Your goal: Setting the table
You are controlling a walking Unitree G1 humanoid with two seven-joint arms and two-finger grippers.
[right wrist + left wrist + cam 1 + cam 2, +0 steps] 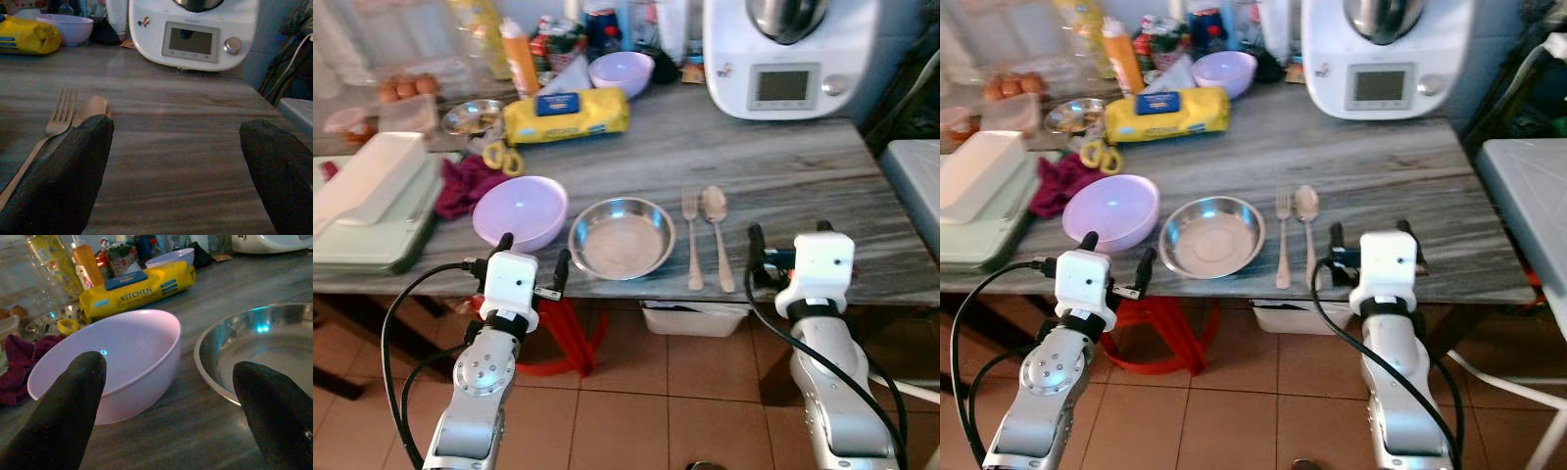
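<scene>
Both grippers hang at the near edge of the counter (803,166), fingers spread and holding nothing. Left gripper (534,257) is just before the pink bowl (520,211) and the steel bowl (622,237), which stand side by side. Right gripper (790,247) is right of the fork (691,233) and spoon (717,227), which lie together beside the steel bowl.

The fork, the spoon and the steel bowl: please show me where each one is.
fork (691,240): left eye view, on the middle of its handle.
spoon (714,204): left eye view, on its scoop.
steel bowl (622,243): left eye view, on its inside bottom.
</scene>
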